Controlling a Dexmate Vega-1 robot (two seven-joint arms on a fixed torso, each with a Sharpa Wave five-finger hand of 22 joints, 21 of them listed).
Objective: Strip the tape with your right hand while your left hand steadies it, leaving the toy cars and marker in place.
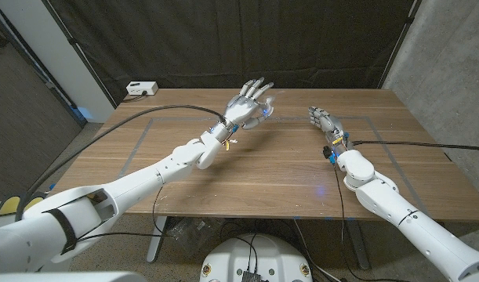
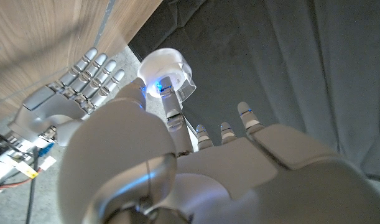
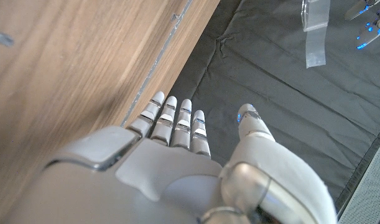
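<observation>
My left hand [image 1: 251,100] is raised over the far middle of the table and holds a clear tape roll [image 1: 266,114] at its thumb side, the other fingers spread upward. The left wrist view has the tape roll [image 2: 168,71] sitting at the thumb tip of my left hand [image 2: 177,168], lit blue. A loose clear strip [image 3: 315,31] hangs from the roll in the right wrist view. My right hand [image 1: 324,119] stands a short way to the right of the roll, fingers straight and together, holding nothing. No toy cars or marker are in view.
The wooden table [image 1: 223,188] carries a faint taped rectangle outline. A white box [image 1: 141,88] sits at the far left corner. A dark curtain hangs behind the table, and black cables trail along both arms.
</observation>
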